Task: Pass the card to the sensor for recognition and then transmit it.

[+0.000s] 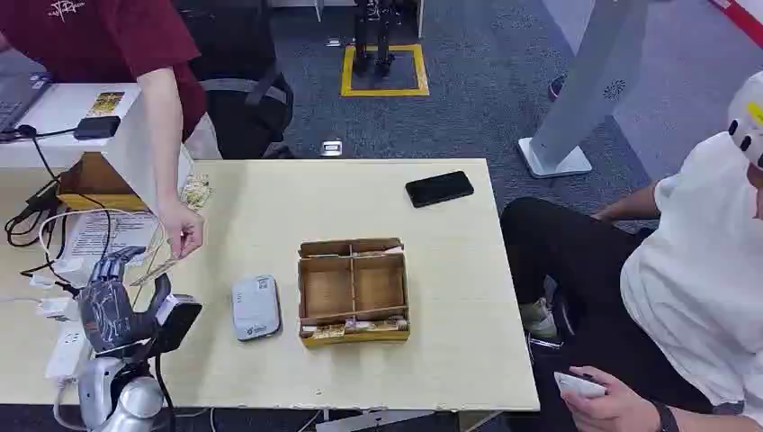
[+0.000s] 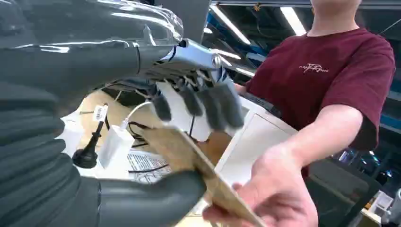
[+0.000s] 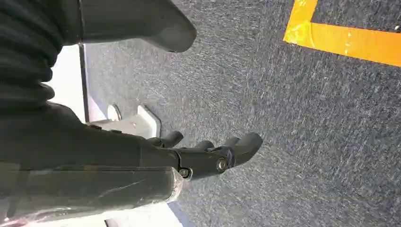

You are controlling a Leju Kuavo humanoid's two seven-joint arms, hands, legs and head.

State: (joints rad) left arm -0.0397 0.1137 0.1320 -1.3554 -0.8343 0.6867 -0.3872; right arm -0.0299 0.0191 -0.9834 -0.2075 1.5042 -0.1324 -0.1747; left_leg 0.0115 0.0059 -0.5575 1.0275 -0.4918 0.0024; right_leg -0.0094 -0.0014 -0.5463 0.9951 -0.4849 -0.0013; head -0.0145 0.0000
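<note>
At the table's (image 1: 432, 297) left edge, about nine o'clock from the box, the left hand (image 1: 115, 301) is raised, its dark fingers (image 2: 208, 106) spread and reaching up while the thumb (image 2: 156, 201) lies under a tan card (image 1: 155, 270). In the left wrist view the card (image 2: 189, 161) rests on the thumb with the fingers apart above it, not pressing it, and whether the thumb really grips it cannot be told. A person in a dark red shirt (image 2: 326, 75) stands at eleven o'clock, and their hand (image 1: 183, 229) holds the card's far end. Behind the left hand lie cables and a power strip (image 1: 65, 346). Next along, a small white sensor (image 1: 255, 307) lies flat, just beside the box at its nine o'clock. The cardboard box (image 1: 353, 290) sits mid-table, with cards (image 1: 355, 329) in its near compartment. A black phone (image 1: 439, 188) lies at one o'clock from the box. The right hand (image 3: 208, 153) hangs over grey carpet (image 3: 307, 118), fingers lightly curled and apart, holding nothing. A seated person in white (image 1: 702, 288) is at three o'clock.
</note>
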